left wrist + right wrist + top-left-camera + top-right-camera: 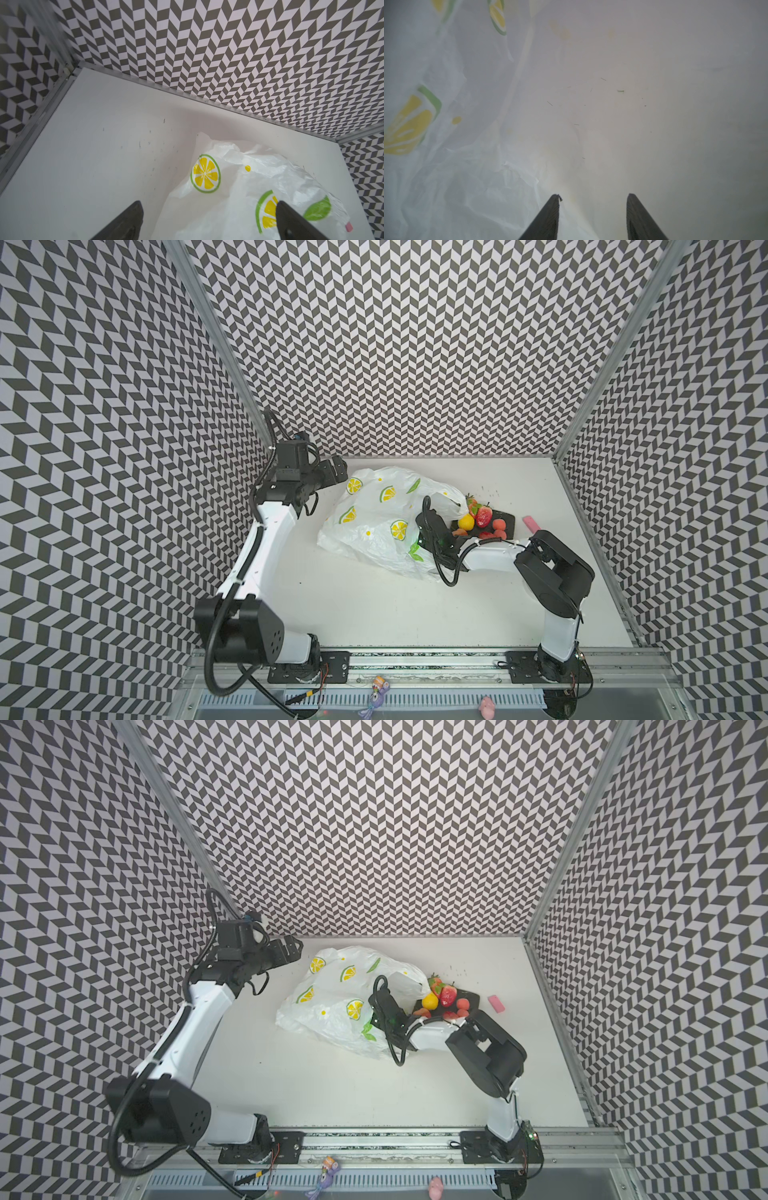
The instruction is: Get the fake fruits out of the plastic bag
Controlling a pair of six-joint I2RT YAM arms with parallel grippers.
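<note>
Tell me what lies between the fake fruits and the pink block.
Only the corner of the dark tray under the fake fruits, then a bare strip of table before the pink block. Both top views show it.

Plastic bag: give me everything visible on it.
The plastic bag is thin, crinkly, translucent white film printed with yellow lemon slices and green leaves. It lies crumpled and puffed on the white table, toward the back, mouth facing the fake fruits. The right gripper reaches inside it, jaws apart and empty; the left gripper, open, sits by its far corner.
</note>
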